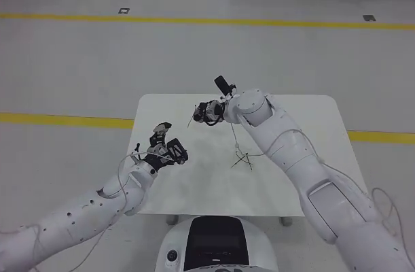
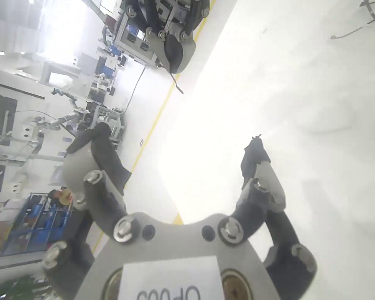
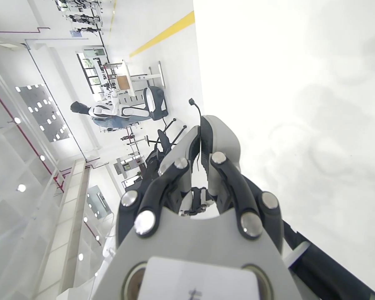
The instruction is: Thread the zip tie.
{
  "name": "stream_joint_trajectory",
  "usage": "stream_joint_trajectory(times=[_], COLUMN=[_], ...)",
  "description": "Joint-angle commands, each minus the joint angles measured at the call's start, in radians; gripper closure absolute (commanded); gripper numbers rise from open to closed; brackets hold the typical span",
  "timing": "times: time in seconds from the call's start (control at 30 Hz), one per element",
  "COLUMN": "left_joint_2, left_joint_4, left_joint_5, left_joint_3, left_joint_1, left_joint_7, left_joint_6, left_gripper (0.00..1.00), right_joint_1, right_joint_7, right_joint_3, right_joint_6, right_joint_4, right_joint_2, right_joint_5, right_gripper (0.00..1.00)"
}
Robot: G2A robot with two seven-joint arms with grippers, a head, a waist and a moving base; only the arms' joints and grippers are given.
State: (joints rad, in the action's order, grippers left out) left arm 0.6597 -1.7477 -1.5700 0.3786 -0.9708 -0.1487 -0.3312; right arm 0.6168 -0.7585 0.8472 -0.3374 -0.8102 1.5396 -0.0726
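Over the left part of the white table [image 1: 187, 194], the left gripper [image 1: 168, 141] is held above the surface with its jaws spread wide. Nothing is seen between them, and in the left wrist view the two dark fingertips [image 2: 256, 151] are shown well apart with bare tabletop behind. Further right, nearer the far edge of the table, the right gripper [image 1: 200, 113] is held in the air, turned towards the left one with a gap between them. Its jaws are pressed together on the zip tie [image 3: 201, 120], a thin black strap pinched between the pads. In the right wrist view a short length is seen rising past the fingertips and ending in a small thicker tip, while more of the strap is seen running back between the fingers towards the palm. In the left wrist view the same free end is seen sticking out of the closed tips, pointed roughly towards the left gripper but not touching it. To the right of both grippers, beside the right arm, a small heap of loose zip ties [image 1: 242, 160] is laid on the table, crossed over one another and well apart from either gripper. A yellow floor line [image 1: 58, 121] is seen on the floor to either side of the table.
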Motion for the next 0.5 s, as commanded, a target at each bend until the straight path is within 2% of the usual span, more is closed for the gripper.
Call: stream_joint_trajectory(times=[0.0, 0.17, 0.4, 0.43, 0.47], left_joint_2=[0.003, 0.014, 0.028, 0.032, 0.032], left_joint_4=[0.01, 0.03, 0.055, 0.064, 0.064], left_joint_5=[0.0, 0.0, 0.0, 0.0, 0.0], left_joint_3=[0.001, -0.034, -0.12, -0.14, -0.14], left_joint_1=[0.009, 0.058, 0.153, 0.171, 0.171], left_joint_7=[0.022, 0.013, -0.049, -0.078, -0.078], left_joint_6=[0.009, 0.018, 0.002, -0.005, -0.005], left_gripper=[0.0, 0.0, 0.0, 0.0, 0.0], right_joint_1=[0.01, 0.021, 0.03, 0.03, 0.03], right_joint_7=[0.011, 0.029, 0.055, 0.056, 0.057], right_joint_3=[-0.001, -0.004, -0.009, -0.011, -0.011], right_joint_6=[-0.003, -0.003, -0.003, -0.003, -0.003], right_joint_4=[-0.017, -0.039, -0.052, -0.053, -0.054], right_joint_2=[0.0, 0.003, 0.007, 0.008, 0.008], right_joint_5=[0.004, 0.005, 0.002, 0.004, 0.005], right_gripper=[1.0, 1.0, 1.0, 1.0, 1.0])
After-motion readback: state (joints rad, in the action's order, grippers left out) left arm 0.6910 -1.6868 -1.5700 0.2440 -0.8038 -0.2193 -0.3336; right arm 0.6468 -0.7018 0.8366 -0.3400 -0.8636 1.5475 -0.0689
